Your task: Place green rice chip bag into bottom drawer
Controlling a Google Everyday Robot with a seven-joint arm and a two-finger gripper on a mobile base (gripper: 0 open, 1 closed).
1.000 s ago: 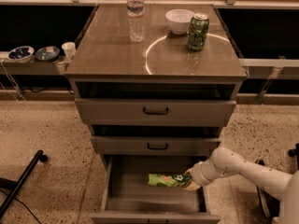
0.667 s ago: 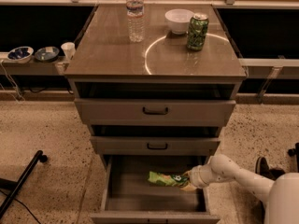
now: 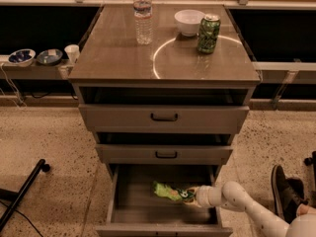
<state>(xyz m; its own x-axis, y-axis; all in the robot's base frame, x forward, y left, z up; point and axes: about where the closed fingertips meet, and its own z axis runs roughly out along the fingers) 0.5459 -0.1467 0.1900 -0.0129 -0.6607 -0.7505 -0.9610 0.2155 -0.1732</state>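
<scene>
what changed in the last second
The arm has sunk lower at the right of the bottom drawer. The hand and the bag have eased slightly left and down inside it. The hand is still at the bag's right end; it is opening. The bottle, bowl and can on top have not moved.

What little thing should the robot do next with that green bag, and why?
Probably let go of the green rice chip bag: it sits low over the floor of the open bottom drawer, with the end effector at its right end, inside the drawer.
</scene>
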